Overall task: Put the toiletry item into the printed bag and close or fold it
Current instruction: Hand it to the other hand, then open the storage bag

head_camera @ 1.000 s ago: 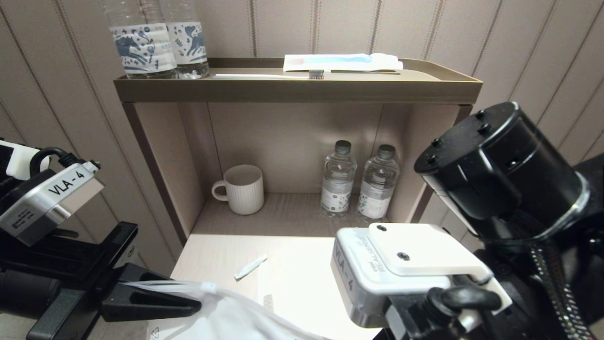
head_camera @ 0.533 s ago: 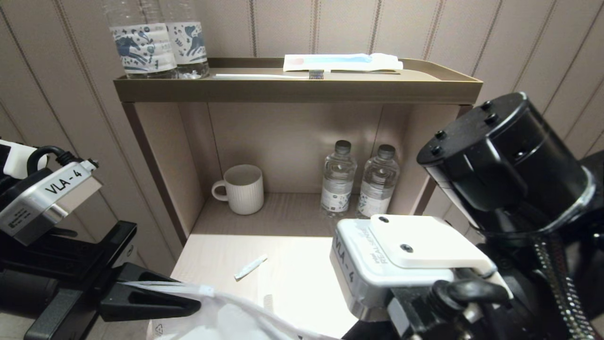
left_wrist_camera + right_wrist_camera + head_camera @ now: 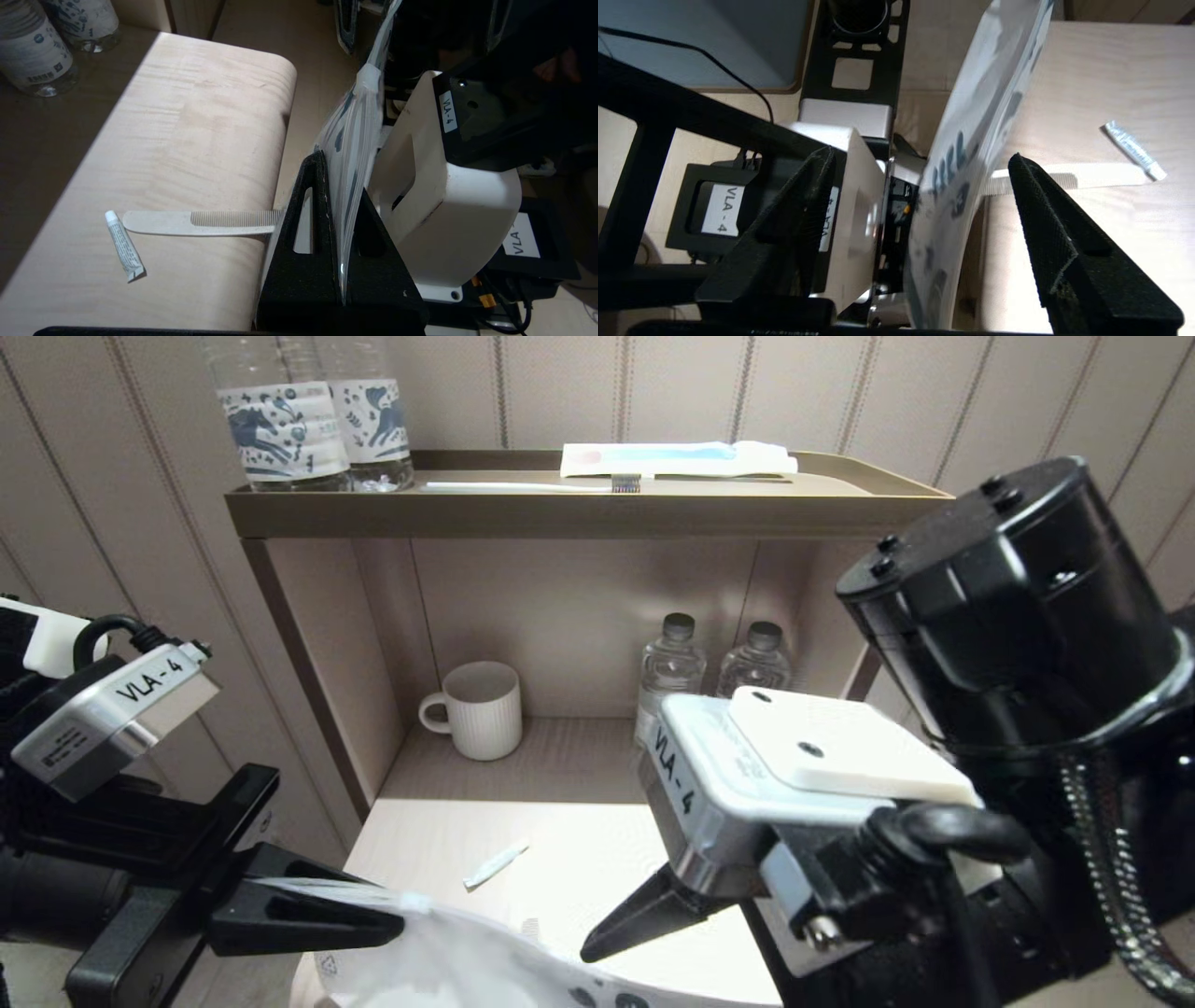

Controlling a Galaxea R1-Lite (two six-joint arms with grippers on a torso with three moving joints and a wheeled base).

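The printed bag (image 3: 448, 961), white and semi-translucent with a white slider (image 3: 414, 902), hangs above the table's near edge. My left gripper (image 3: 392, 924) is shut on its top edge (image 3: 357, 140). My right gripper (image 3: 607, 952) is open beside it, with its fingers on either side of the bag's dark-blue printed end (image 3: 971, 140), neither touching. A small white toothpaste tube (image 3: 496, 863) and a white comb (image 3: 201, 222) lie on the pale wooden table (image 3: 187, 116), apart from both grippers.
A white mug (image 3: 476, 709) and two small water bottles (image 3: 668, 681) stand in the lower shelf niche. On the top shelf (image 3: 588, 513) are two labelled bottles (image 3: 308, 420), a loose toothbrush (image 3: 523, 485) and a white-and-blue toothbrush packet (image 3: 677, 457).
My right arm has risen and swung left toward the bag, so one black finger now shows beside it. The bag has lifted a little and its blue print has come into view.
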